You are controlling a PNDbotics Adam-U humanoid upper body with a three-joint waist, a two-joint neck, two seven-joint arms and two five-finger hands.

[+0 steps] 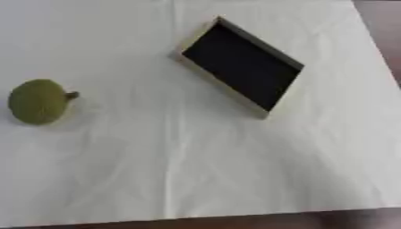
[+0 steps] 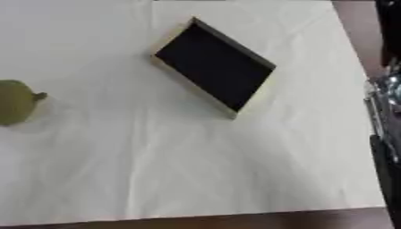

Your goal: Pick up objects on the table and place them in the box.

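— What's listed on the table?
— One green round fruit (image 1: 37, 101) with a short stem, far left on the white cloth (image 1: 196, 170). One shallow box (image 1: 241, 66), dark inside, holding nothing, well right of it, set askew.
— Hands?
— Only dark arm parts (image 2: 384, 116) at the right edge; fingers, cannot tell.

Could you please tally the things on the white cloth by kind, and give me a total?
Green round fruit with a stem: 1
Box with a black inside: 1
Total: 2, on the white cloth. The box holds nothing yet.
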